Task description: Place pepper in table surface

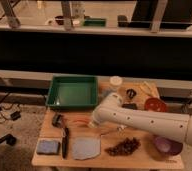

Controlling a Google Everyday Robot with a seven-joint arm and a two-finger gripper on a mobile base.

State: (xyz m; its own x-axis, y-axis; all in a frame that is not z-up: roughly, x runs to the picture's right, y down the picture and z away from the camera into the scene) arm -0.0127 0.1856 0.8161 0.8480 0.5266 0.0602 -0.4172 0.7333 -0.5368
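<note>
Hand point(91, 123) — over table surface point(50, 133), at pepper point(79, 121)

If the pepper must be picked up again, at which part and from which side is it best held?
Probably at its middle, from above. The pepper is slender and seen against the table surface, lengthwise left to right, so fingers should close across its narrow width. The hand is at its right end.

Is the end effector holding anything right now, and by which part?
Cannot tell. The end effector is low over the table surface, hidden by the arm. The pepper is in contact with it; whether it is gripped is unclear.
</note>
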